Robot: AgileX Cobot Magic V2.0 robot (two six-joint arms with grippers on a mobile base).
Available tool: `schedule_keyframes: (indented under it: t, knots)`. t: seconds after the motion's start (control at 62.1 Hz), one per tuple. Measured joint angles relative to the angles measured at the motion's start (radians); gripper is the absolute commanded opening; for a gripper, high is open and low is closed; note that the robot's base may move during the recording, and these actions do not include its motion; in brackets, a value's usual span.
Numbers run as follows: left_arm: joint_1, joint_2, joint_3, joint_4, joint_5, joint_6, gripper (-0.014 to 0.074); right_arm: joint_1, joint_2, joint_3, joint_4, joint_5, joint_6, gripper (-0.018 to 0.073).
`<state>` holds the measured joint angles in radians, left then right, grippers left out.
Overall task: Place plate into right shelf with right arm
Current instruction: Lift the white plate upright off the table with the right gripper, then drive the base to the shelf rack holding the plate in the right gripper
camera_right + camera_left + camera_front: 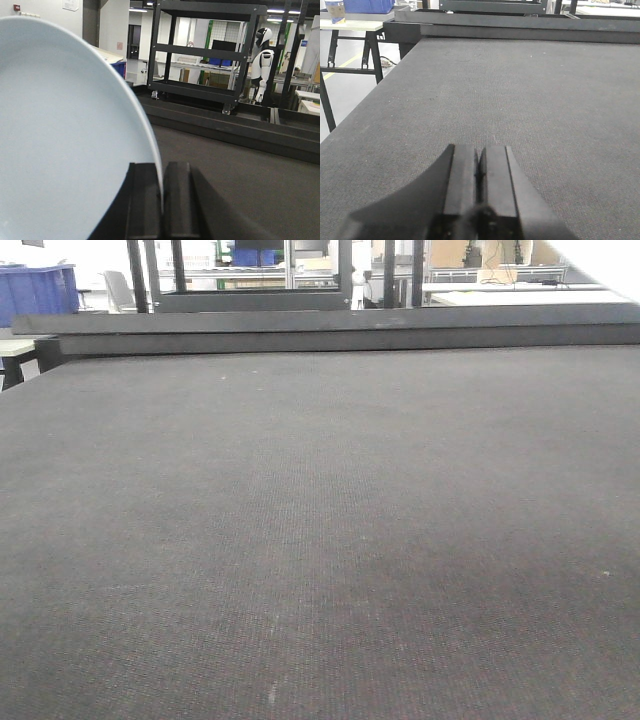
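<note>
The pale bluish-white plate [60,140] fills the left half of the right wrist view and stands on edge, lifted above the dark table mat [260,190]. My right gripper [162,167] is shut on the plate's rim, which runs down between the two black fingers. In the left wrist view my left gripper [479,150] hangs low over the mat, shut with nothing between its fingers. The front view shows the bare mat [320,520], with no arm and only the plate's pale edge at the top right corner. The right shelf is out of view.
A raised black ledge [330,330] runs along the table's far edge. Beyond it stand a black metal frame cart [200,50] and a white humanoid robot [261,60]. A blue crate [35,290] sits far left. The mat's left edge [365,105] drops to the floor.
</note>
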<state>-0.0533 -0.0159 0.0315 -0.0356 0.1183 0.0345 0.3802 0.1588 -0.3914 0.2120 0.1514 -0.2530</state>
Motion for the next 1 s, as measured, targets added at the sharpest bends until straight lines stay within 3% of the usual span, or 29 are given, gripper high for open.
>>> schedule_keyframes:
  t: [0.998]
  knots:
    - [0.000, 0.000, 0.000, 0.000, 0.000, 0.000, -0.0047, 0.000, 0.000, 0.006, -0.002, -0.028, 0.000, 0.0068]
